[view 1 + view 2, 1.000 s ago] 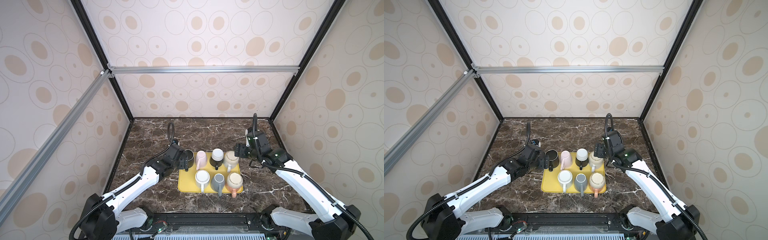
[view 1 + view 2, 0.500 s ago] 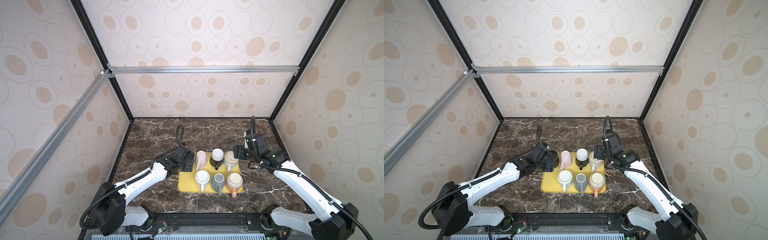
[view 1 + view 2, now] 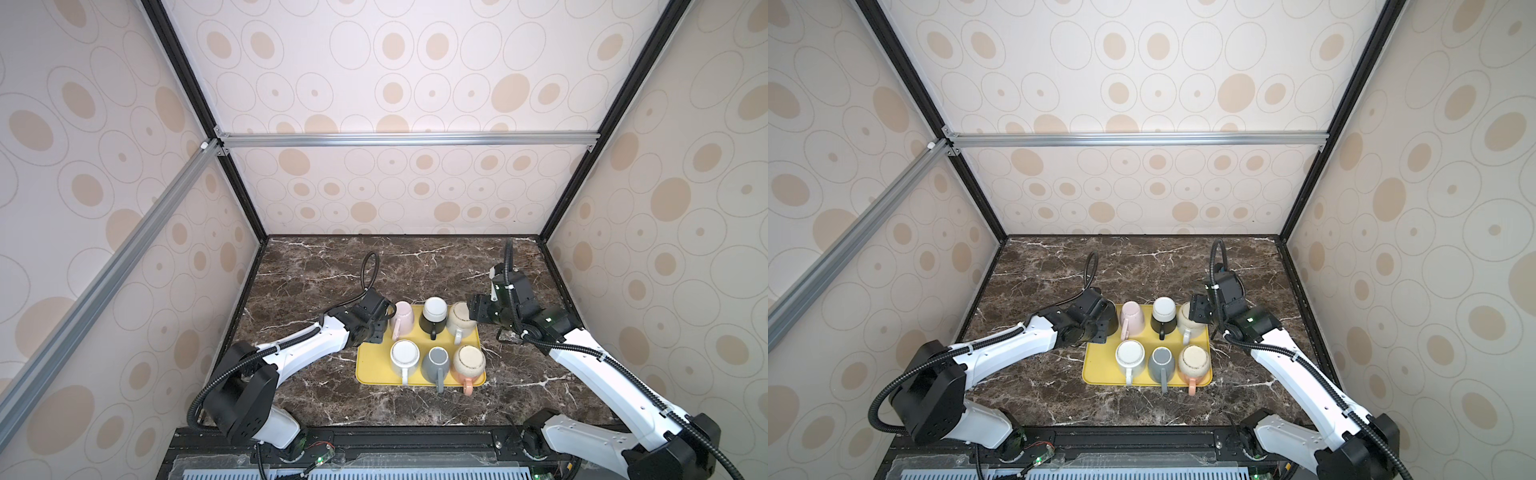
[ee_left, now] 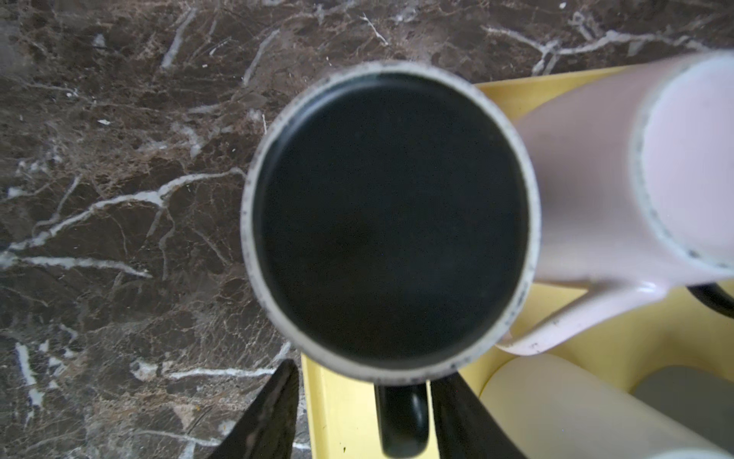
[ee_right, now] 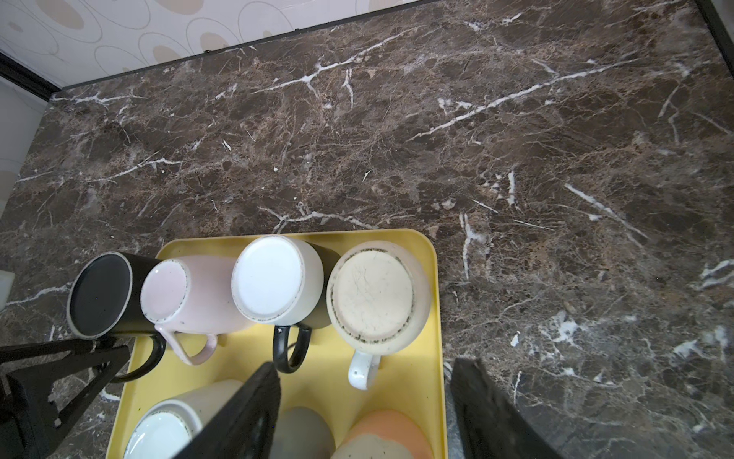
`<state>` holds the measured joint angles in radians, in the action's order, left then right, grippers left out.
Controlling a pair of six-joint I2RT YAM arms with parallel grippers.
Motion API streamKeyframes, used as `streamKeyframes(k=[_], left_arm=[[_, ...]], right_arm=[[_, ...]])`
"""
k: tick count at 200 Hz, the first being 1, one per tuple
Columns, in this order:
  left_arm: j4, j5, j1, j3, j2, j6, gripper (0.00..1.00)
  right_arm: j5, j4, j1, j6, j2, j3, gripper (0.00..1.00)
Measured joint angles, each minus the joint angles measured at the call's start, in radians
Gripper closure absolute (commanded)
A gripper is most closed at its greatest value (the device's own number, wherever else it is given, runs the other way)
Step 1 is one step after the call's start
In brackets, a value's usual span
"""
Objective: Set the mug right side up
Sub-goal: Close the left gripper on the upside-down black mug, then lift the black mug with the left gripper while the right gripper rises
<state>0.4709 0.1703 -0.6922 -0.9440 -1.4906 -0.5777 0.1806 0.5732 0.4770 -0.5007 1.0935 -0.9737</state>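
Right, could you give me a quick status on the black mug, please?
Left gripper open, jaws straddling handle of black mug. Right gripper open, empty, over the tray. Mug upside down at the tray's edge. Pink mug close beside it.

Arms [image 3: 307, 353] outstretched — jaws parted.

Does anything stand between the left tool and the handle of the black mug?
Nothing visible does. The black mug has its handle between the open fingers of the left tool. The pink mug stands close beside, not in between.
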Motion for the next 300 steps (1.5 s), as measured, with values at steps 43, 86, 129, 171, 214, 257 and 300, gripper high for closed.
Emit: streamKeyframes(k=[43,86,129,171,214,257,300], left_arm=[[-0.002,0.013,0.000,-0.017,-0.037,0.011,0.52],[-0.003,0.015,0.000,-0.018,-0.048,0.018,0.56],[-0.003,0.016,-0.001,-0.033,-0.071,0.028,0.59],[-0.002,0.021,-0.002,-0.043,-0.092,0.045,0.66],[0.005,0.034,-0.002,-0.048,-0.100,0.055,0.74],[0.018,0.055,-0.002,-0.060,-0.110,0.061,0.89],[0.043,0.103,-0.009,-0.080,-0.122,0.071,1.00]], right_arm=[[0.007,-0.011,0.000,0.000,-0.008,0.013,0.29],[0.007,-0.035,0.000,-0.004,-0.017,0.029,0.30],[0.006,-0.041,0.000,-0.008,-0.017,0.043,0.30],[0.008,-0.043,0.000,-0.008,-0.027,0.054,0.30],[0.008,-0.044,0.000,-0.007,-0.037,0.056,0.30],[0.007,-0.048,0.000,-0.007,-0.037,0.056,0.30],[-0.006,-0.072,0.000,-0.007,-0.032,0.065,0.30]])
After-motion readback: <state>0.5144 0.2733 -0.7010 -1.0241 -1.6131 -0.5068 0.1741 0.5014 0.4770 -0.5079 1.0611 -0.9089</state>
